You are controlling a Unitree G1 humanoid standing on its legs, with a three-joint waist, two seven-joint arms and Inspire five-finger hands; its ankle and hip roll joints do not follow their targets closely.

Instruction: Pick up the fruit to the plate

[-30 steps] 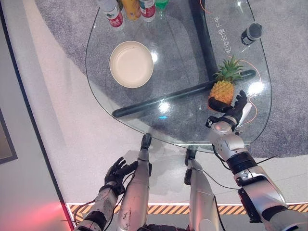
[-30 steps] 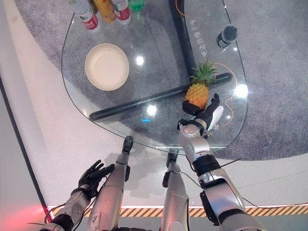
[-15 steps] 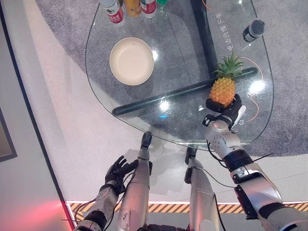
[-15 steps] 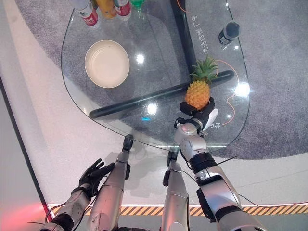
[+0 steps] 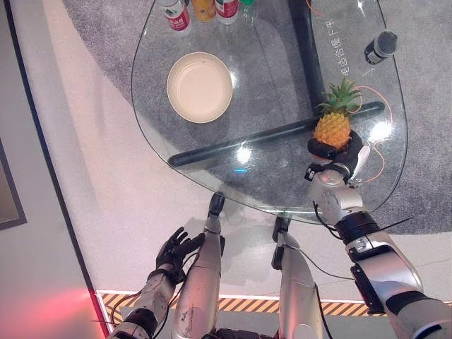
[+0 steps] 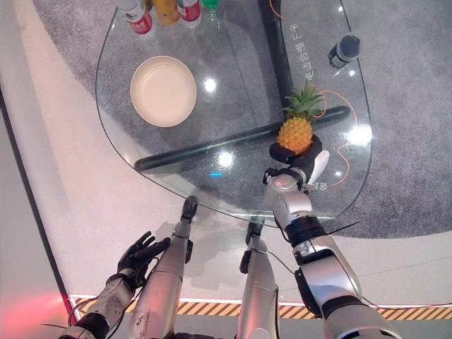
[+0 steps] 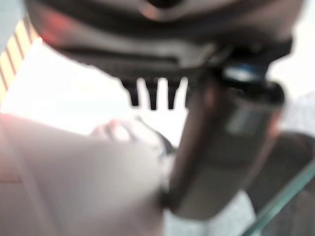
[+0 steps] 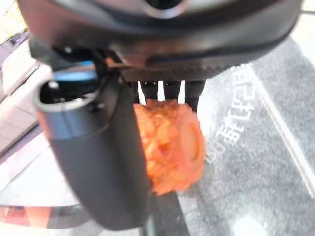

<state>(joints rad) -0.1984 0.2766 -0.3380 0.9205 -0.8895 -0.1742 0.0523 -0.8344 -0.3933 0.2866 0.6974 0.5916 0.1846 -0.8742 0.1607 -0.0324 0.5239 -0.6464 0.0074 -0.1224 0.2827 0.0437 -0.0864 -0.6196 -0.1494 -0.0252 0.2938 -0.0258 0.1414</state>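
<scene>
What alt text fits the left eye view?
The right hand curls round the base of a pineapple on a glass table. An empty plate sits across the table; the left hand hangs open below its edge.

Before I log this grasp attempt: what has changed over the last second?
The right hand closed in on the pineapple: a second ago its fingers were spread beside the fruit's base; now they curl round it, as the right wrist view confirms. The pineapple still lies on its side on the glass table. The plate remains empty, and the left hand hangs open below the table edge.
</scene>
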